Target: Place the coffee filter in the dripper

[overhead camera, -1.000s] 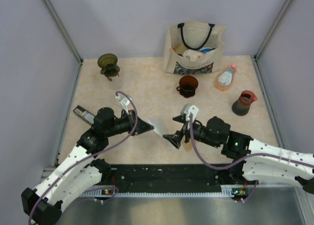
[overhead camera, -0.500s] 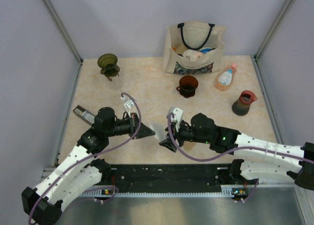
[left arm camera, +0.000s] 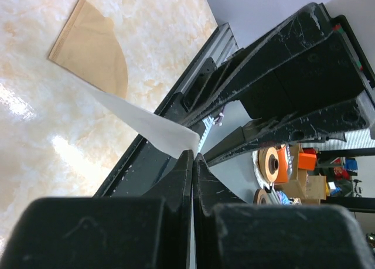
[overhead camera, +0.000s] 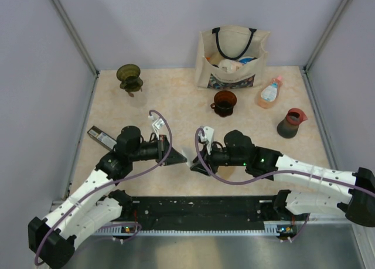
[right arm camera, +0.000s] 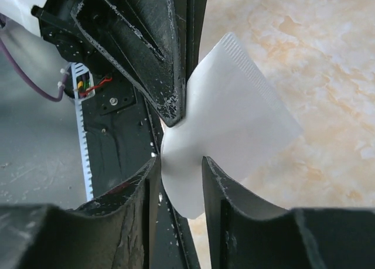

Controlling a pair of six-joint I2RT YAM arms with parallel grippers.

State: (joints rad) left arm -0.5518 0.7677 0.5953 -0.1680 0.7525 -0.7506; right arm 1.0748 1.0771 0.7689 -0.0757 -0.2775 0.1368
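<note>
Right wrist view showed the left gripper (right arm camera: pixel 177 105) pinched shut on the white filter (right arm camera: pixel 234 111), holding it aloft at frame centre so the right gripper (right arm camera: pixel 179 163), fingers partly spread astride its edge, could apparently take it.

Right gripper (right arm camera: pixel 179 163): I have swung it leftward, up close to my left gripper (left arm camera: pixel 193 156).
Its jaws: narrowed, now flanking the coffee filter (right arm camera: pixel 234 116).

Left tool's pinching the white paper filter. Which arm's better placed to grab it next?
Right. The right tool straddles the free edge of the white paper coffee filter, fingers not yet closed; the left tool is shut on it.
</note>
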